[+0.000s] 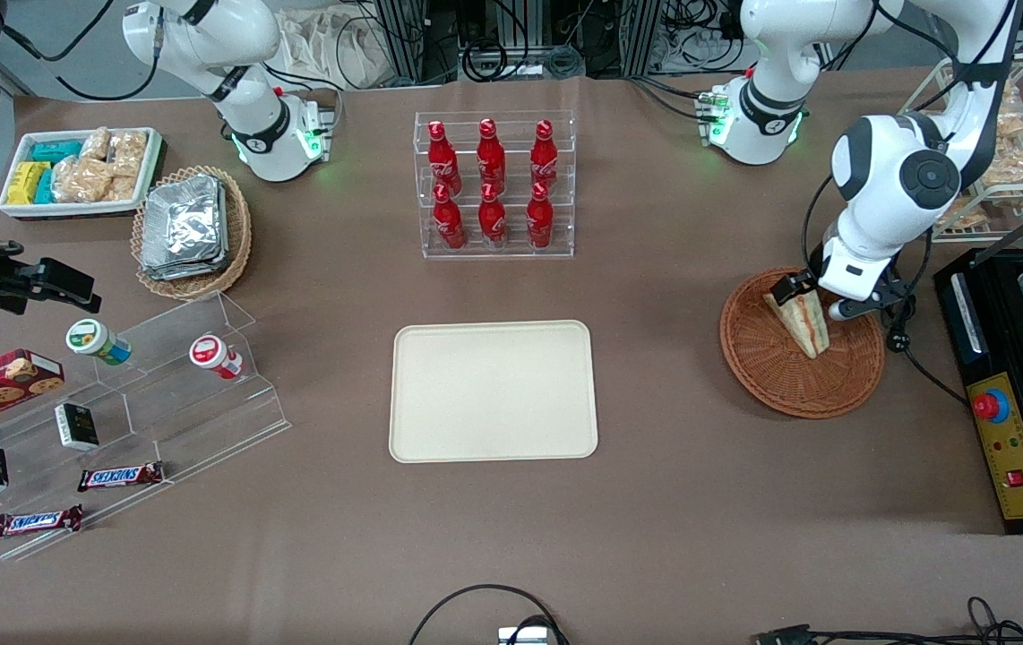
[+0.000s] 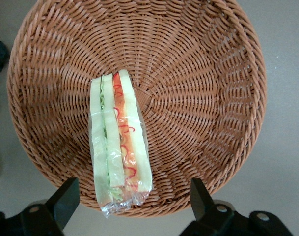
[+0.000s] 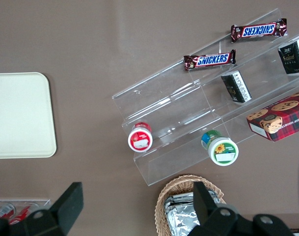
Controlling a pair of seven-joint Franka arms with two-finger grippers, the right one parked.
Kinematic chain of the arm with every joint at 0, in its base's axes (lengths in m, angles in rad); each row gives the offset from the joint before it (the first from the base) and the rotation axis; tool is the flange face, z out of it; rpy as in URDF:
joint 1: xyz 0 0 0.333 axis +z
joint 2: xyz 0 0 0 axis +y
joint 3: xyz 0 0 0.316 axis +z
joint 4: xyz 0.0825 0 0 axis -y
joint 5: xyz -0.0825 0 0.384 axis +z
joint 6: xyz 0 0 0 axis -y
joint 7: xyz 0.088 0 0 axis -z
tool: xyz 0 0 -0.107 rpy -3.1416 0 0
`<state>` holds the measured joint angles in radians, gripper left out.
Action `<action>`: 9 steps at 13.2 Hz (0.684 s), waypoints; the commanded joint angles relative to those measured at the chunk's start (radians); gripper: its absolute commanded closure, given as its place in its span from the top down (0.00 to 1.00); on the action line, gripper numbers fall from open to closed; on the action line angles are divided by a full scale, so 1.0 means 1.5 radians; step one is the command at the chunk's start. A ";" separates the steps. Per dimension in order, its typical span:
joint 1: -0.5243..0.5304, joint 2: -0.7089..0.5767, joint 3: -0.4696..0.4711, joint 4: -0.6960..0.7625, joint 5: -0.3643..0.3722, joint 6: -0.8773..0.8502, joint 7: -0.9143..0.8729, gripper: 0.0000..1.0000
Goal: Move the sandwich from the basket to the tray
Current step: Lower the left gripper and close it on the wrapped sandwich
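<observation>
The sandwich (image 1: 803, 324) is a clear-wrapped wedge of white bread with red and green filling. It lies in the round reddish-brown wicker basket (image 1: 780, 394) toward the working arm's end of the table. My left gripper (image 1: 812, 300) hangs just above the basket, open and empty, over the sandwich's end farther from the front camera. In the left wrist view the sandwich (image 2: 117, 147) lies in the basket (image 2: 213, 98), its wrapped end between the spread fingers of the gripper (image 2: 133, 196) without touching them. The plain cream tray (image 1: 494, 391) lies flat at mid-table, apart from the basket.
A clear rack of red bottles (image 1: 494, 184) stands farther from the front camera than the tray. A black machine (image 1: 1013, 385) and a wire rack of snacks (image 1: 1013, 152) stand beside the basket. A tan basket of foil containers (image 1: 189, 228) and acrylic steps (image 1: 135, 403) lie toward the parked arm's end.
</observation>
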<state>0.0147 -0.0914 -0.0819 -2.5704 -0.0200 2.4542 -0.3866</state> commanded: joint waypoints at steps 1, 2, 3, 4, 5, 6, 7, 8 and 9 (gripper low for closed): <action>0.000 -0.003 0.000 -0.028 0.010 0.039 -0.016 1.00; 0.001 0.003 0.000 -0.030 0.010 0.049 -0.016 1.00; 0.004 0.009 0.000 -0.032 0.010 0.060 -0.016 1.00; 0.004 0.016 0.000 -0.036 0.010 0.071 -0.016 1.00; 0.004 0.023 0.000 -0.039 0.010 0.088 -0.016 1.00; 0.004 0.033 0.001 -0.042 0.010 0.100 -0.016 1.00; 0.005 0.041 0.001 -0.043 0.010 0.114 -0.016 1.00; 0.005 0.052 0.001 -0.046 0.010 0.128 -0.016 1.00; 0.005 0.063 0.002 -0.049 0.010 0.146 -0.015 1.00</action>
<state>0.0179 -0.0183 -0.0787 -2.6230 -0.0200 2.6117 -0.3897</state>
